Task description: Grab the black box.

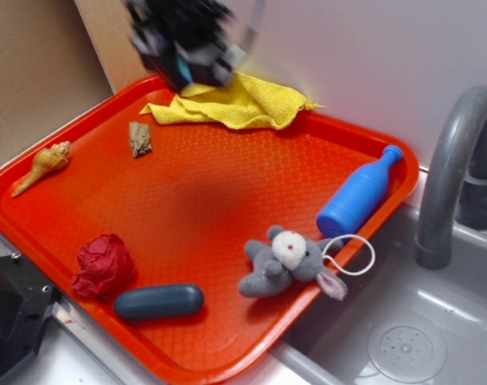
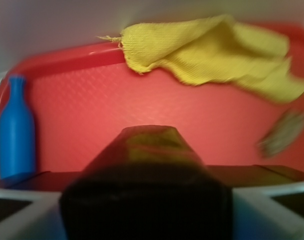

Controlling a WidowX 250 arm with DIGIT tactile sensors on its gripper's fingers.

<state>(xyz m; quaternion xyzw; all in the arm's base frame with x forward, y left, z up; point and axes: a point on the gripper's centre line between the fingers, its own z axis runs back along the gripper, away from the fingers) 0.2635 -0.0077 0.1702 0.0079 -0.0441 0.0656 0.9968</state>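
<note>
We've got the black box [image 2: 146,195] clamped between the fingers of the gripper [image 1: 183,60], filling the lower middle of the wrist view, and the whole lot hangs blurred in the air above the far edge of the red tray [image 1: 187,208], just over the yellow cloth [image 1: 239,104]. So the grab looks done to us; what's left, at most, is keeping it secure. Down on the tray lie the blue bottle [image 1: 357,196], the plush mouse [image 1: 287,261], the dark capsule [image 1: 159,301] and the seashell [image 1: 42,166], all well clear of the gripper
</note>
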